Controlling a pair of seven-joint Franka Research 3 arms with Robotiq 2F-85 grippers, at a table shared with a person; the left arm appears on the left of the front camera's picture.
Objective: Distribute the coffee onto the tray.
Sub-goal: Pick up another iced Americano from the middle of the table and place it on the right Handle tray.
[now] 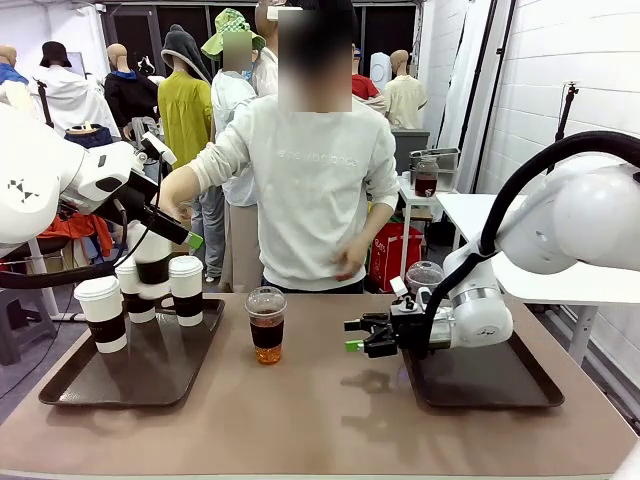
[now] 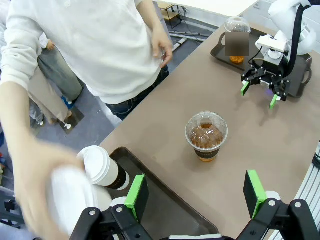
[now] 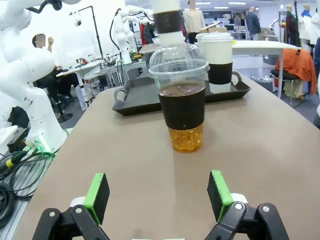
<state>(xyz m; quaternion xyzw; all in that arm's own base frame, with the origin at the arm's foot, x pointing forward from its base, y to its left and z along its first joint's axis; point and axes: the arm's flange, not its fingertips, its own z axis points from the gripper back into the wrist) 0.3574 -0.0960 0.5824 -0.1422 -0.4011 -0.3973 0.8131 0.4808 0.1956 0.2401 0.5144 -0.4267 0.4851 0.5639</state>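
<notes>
One clear dome-lidded iced coffee (image 1: 266, 325) (image 2: 206, 136) (image 3: 182, 100) stands mid-table. My right gripper (image 1: 358, 335) (image 3: 157, 197) (image 2: 260, 91) is open, level with that cup and a short way to its right. A second iced coffee (image 1: 424, 278) (image 2: 236, 40) sits on the right tray (image 1: 500, 385). White paper cups with brown sleeves (image 1: 103, 312) (image 1: 186, 290) (image 3: 219, 57) stand on the left tray (image 1: 60, 385) (image 3: 135, 100). The person's hand (image 1: 176, 200) (image 2: 30, 165) grips one more paper cup (image 1: 152, 258) (image 2: 67, 197) above them. My left gripper (image 1: 185, 235) (image 2: 195, 192) hovers open beside it.
The person stands at the far side of the table, leaning toward the left tray, with the other hand (image 2: 162, 47) by the waist. Bare tabletop (image 1: 320, 420) lies between the two trays around the middle cup. White tables and a red bag stand behind at the right.
</notes>
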